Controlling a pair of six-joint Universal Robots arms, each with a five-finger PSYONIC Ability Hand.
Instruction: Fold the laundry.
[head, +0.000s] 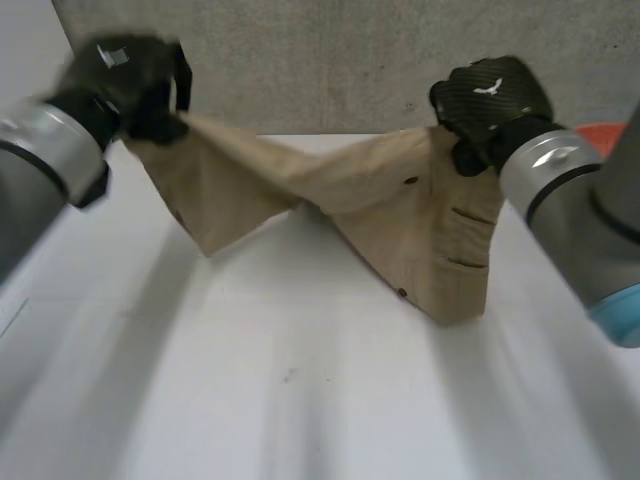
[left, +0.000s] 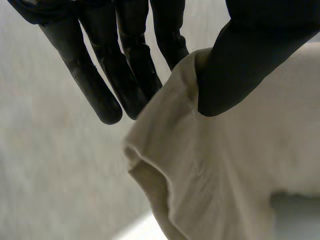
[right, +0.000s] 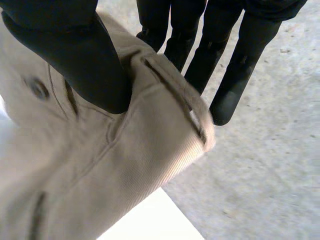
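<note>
Left hand (head: 130, 82), at ten o'clock, pinches one end of the tan garment (head: 380, 210); right hand (head: 490, 100), at two o'clock, pinches its buttoned end, spanning it over the white table (head: 300, 390). Judged early: no fold yet made.

Above the white table (head: 300, 400) the lower folds of the tan garment (head: 400, 220) hang.

White table (head: 300, 400), grey concrete wall (head: 320, 60) behind it, orange-red thing (head: 603, 133) at right
</note>
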